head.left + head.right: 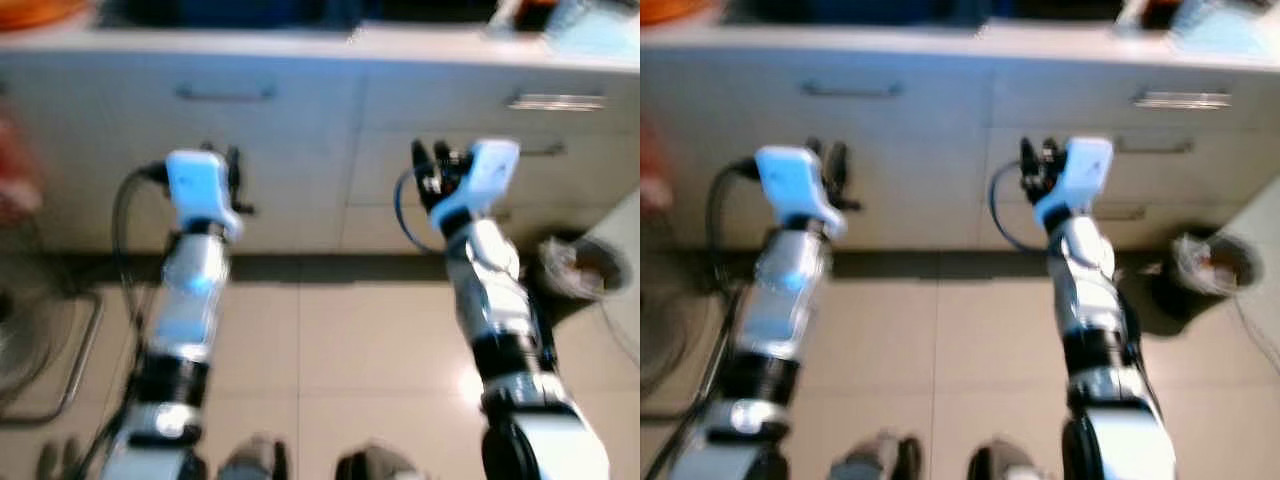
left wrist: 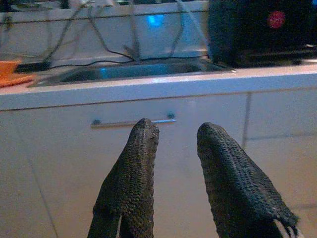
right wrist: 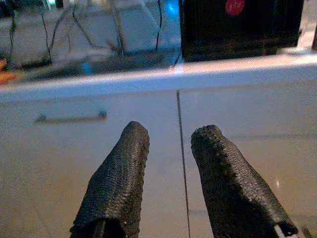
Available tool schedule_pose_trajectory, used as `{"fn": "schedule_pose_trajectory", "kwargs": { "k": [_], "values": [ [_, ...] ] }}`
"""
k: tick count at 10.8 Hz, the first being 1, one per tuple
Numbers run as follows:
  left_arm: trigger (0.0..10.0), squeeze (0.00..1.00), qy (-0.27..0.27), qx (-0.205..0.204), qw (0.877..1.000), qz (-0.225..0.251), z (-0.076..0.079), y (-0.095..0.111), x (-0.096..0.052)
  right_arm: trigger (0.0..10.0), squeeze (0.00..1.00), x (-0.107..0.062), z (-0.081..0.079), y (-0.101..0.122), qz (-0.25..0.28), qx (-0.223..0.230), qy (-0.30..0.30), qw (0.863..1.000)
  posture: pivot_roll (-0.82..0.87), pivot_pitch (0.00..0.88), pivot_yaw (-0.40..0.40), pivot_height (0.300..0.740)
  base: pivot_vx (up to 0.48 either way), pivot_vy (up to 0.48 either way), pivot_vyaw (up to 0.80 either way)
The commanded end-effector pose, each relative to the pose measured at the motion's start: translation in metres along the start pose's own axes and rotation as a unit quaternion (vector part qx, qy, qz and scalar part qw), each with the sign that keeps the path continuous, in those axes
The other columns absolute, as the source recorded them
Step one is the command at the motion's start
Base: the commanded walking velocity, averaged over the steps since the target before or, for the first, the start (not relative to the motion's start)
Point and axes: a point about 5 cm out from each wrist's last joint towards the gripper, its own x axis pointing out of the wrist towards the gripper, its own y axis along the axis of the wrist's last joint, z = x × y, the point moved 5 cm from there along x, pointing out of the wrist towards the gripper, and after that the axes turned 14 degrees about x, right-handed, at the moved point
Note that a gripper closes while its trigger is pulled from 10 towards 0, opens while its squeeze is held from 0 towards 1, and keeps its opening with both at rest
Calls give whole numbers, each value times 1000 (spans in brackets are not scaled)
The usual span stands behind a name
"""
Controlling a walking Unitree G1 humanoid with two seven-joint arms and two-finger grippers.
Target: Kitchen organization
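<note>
Both grippers are raised before the white kitchen cabinets (image 1: 300, 150), the left gripper (image 2: 176, 136) and right gripper (image 3: 171, 136) each parted with nothing held (head views blurred). Drawer handles (image 1: 225, 93) are faced; a sink (image 2: 138, 69) is set into the countertop (image 2: 158, 84) above.

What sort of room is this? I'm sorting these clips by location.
Most likely a home kitchen. A pale counter carries a sunken sink above drawer fronts with bar handles, and the floor is tiled. Both grippers, left and right, are open and empty, facing the cabinets.
</note>
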Motion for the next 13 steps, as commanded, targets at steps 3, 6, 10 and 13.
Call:
{"fn": "schedule_pose_trajectory", "kwargs": {
  "k": [3, 6, 10, 13],
  "values": [
    [10000, 0, -4, 2, 1000, 5, 2, 5, 1, 10000, 0, 2, 0, 5, 3, 1, 0, 1000, 50, 151, -43, 723, 0, 0, 0],
    [10000, 0, 7, -1, 1000, 4, -4, 6, 3, 10000, 0, 2, -6, 4, -2, -5, 14, 1000, 53, 148, -44, 723, 399, 0, 0],
    [10000, 0, 7, -2, 1000, 4, -3, 7, 3, 10000, 0, 1, -9, 0, -10, -13, 26, 1000, 56, 149, -47, 723, 403, 0, 0],
    [10000, 0, 9, -1, 1000, 5, -5, 8, 3, 10000, 0, 2, -10, -2, -15, -7, 25, 1000, 58, 144, -46, 723, 402, 0, 0]
  ]
}}
